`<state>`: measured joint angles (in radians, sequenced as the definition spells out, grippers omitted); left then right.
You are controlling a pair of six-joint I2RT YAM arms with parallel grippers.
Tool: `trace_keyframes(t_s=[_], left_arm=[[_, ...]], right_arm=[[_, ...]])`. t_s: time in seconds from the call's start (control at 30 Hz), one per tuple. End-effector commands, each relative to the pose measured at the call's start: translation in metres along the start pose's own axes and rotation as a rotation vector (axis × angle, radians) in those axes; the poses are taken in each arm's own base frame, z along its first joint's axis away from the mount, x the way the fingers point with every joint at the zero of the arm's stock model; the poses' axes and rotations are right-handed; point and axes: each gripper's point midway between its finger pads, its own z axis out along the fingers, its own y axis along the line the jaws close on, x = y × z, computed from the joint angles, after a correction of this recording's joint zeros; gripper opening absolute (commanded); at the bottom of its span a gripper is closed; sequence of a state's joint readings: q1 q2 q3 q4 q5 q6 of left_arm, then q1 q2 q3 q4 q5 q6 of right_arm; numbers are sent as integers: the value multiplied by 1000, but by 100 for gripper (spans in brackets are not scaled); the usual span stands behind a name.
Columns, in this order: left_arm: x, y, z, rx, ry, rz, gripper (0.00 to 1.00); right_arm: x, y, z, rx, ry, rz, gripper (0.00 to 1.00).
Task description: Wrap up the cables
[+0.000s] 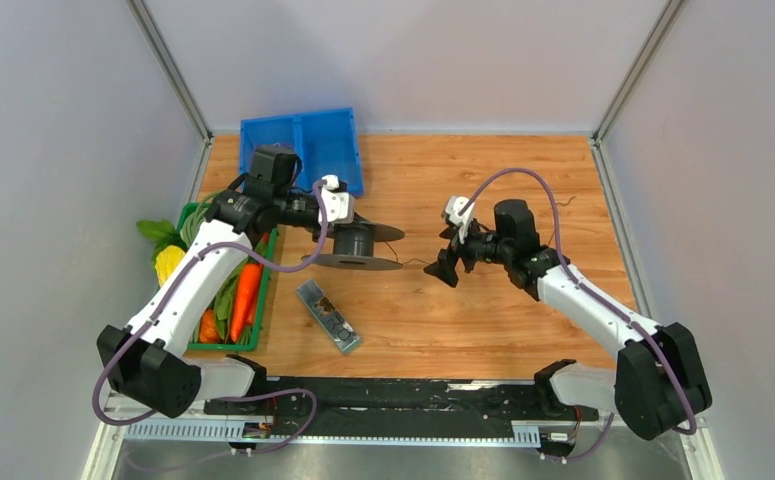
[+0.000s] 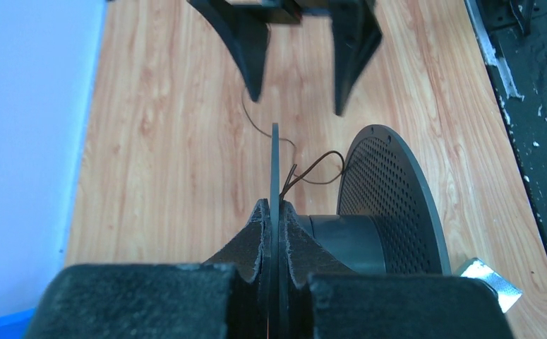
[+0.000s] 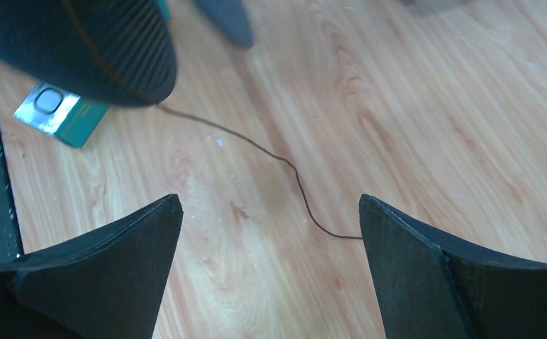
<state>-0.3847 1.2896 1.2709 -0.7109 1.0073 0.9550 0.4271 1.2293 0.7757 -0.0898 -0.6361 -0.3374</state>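
A dark grey spool [image 1: 361, 243] with two round flanges is held off the table, its axis level. My left gripper [image 1: 349, 218] is shut on the edge of one thin flange [image 2: 274, 162]; the perforated flange [image 2: 390, 205] and the hub [image 2: 344, 244] lie to the right of it. The thin black cable [image 1: 415, 263] runs from the spool along the wood toward my right gripper [image 1: 450, 262]. In the right wrist view the cable [image 3: 284, 161] curves on the table and ends behind the right finger [image 3: 397, 247]. The right gripper [image 3: 270, 205] is open and empty, well above the table.
A blue bin [image 1: 308, 150] stands at the back left. A green basket [image 1: 263, 300] of vegetables sits by the left arm. A teal and silver packet [image 1: 328, 317] lies near the front. A black rail [image 1: 393, 395] runs along the near edge.
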Motion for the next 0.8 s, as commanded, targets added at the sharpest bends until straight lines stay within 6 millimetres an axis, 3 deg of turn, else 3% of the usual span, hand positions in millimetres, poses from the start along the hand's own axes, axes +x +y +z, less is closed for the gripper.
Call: trace_keyframes(t_s=[0.0, 0.13, 0.33, 0.63, 0.77], left_arm=[[-54, 2, -17, -8, -105, 106, 0], [-62, 3, -20, -17, -113, 104, 0], [-70, 7, -24, -43, -122, 99, 0], [-83, 13, -29, -72, -147, 92, 0], [-86, 14, -31, -81, -150, 88, 0]], right_arm=[[-26, 31, 9, -135, -171, -237, 100], [-32, 45, 26, -166, -215, -287, 100], [-49, 41, 52, -166, -285, -265, 93], [-40, 60, 70, -249, -327, -260, 79], [-40, 60, 77, -255, -334, -263, 60]])
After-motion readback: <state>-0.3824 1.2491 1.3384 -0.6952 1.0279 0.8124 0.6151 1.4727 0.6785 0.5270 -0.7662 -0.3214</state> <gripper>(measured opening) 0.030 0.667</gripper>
